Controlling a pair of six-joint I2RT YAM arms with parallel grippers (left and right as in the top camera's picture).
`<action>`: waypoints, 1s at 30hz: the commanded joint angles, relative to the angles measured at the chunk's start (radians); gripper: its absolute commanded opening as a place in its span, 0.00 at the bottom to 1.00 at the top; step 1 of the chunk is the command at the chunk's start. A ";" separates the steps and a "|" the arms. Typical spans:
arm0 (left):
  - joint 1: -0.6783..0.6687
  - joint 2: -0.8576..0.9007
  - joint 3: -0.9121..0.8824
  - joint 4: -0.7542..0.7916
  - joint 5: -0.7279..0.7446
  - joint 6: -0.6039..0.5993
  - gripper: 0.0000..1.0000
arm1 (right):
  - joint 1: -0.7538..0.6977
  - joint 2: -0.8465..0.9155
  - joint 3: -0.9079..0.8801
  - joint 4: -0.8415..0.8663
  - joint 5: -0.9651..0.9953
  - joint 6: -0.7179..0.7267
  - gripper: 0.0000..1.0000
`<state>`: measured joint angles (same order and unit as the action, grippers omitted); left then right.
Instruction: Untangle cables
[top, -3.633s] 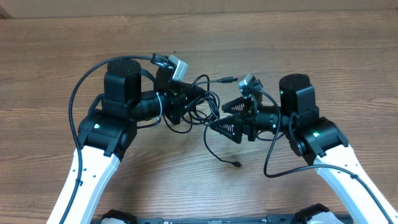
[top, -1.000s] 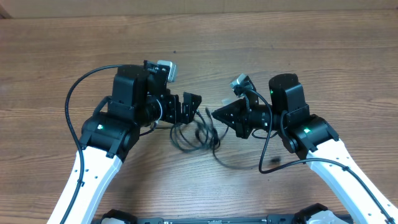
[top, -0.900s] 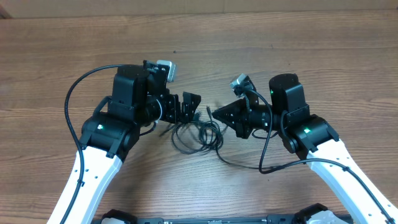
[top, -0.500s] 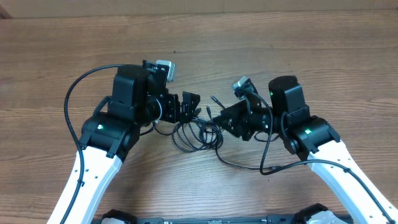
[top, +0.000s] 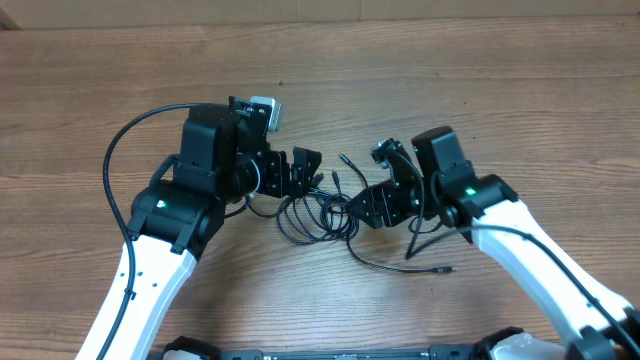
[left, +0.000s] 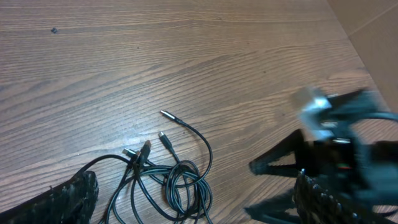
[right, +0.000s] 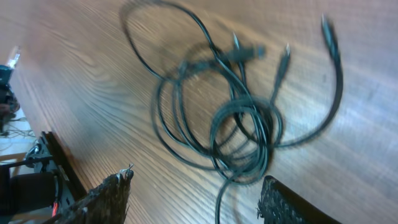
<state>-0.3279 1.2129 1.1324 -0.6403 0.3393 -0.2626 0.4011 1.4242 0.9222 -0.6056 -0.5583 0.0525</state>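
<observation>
On your left, the left gripper (top: 303, 172) hangs high over the wooden table (top: 500, 80) with its jaws spread wide and nothing held. In its wrist view both fingers sit at the bottom corners, clear of everything. Just right of it you have the cables (top: 318, 213), a loose knot of thin black loops lying flat on the wood, with several plug ends fanned out toward the far side. Further right, the right gripper (top: 368, 205) sits at the knot's edge, jaws well parted and gripping nothing. In its wrist view one strand runs into the gap between its fingers, touching neither. One cord trails from the knot toward your right, ending in a plug (top: 441, 268) on the table
</observation>
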 joint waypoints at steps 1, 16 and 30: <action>-0.009 -0.009 0.016 -0.003 -0.006 0.004 1.00 | 0.003 0.060 0.031 -0.010 0.011 0.079 0.66; -0.009 0.040 0.016 -0.010 -0.006 0.004 1.00 | 0.004 0.156 0.026 -0.032 0.020 0.139 0.93; -0.009 0.072 0.016 -0.010 -0.007 0.005 1.00 | 0.004 0.159 -0.039 0.080 0.015 0.188 0.93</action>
<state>-0.3279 1.2797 1.1324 -0.6510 0.3393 -0.2626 0.4007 1.5768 0.9028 -0.5316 -0.5426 0.2195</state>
